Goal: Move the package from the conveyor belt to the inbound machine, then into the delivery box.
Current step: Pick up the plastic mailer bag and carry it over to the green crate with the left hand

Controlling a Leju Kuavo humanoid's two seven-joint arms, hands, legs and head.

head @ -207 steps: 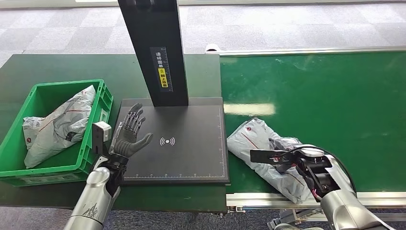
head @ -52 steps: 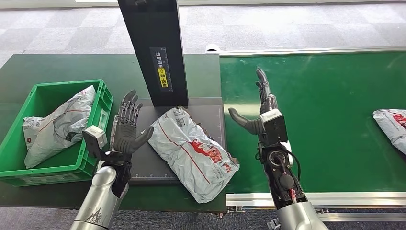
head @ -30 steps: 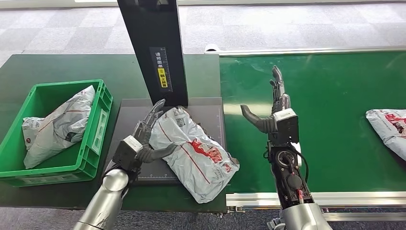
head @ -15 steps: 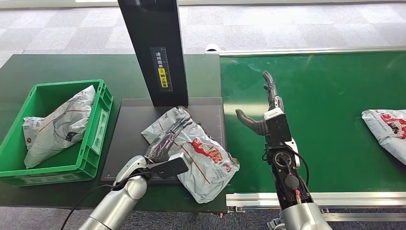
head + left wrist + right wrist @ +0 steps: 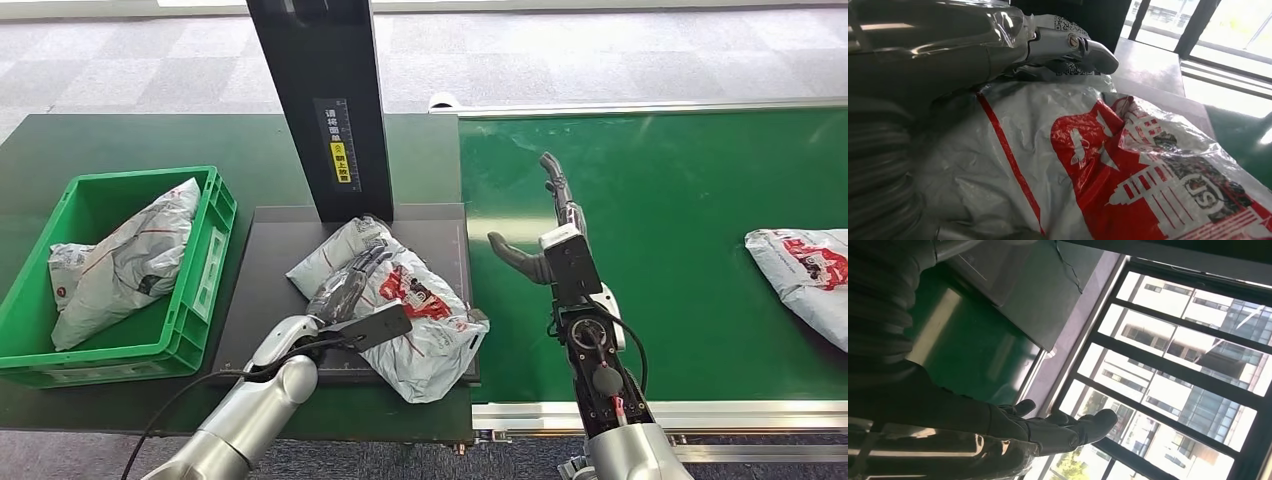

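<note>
A grey package (image 5: 425, 320) with red print lies crumpled on the black plate of the inbound machine (image 5: 262, 262), its near end hanging over the plate's front right corner. My left hand (image 5: 350, 284) lies on top of the package and grips its film; close up, the fingers (image 5: 1068, 45) reach across the package (image 5: 1128, 165). My right hand (image 5: 548, 236) stands open and upright over the green conveyor belt (image 5: 680, 190), just right of the plate, holding nothing. Its fingers (image 5: 1058, 430) are spread against the windows.
The machine's black column (image 5: 320, 100) rises behind the plate. A green delivery box (image 5: 212, 262) at the left holds a grey package (image 5: 130, 258). Another package (image 5: 800, 280) lies on the belt at the right edge.
My left hand has swung down from upright onto the package and drawn it a little to the left, bunching it. The package on the belt has drifted left. My right hand has risen from the belt and now stands upright.
</note>
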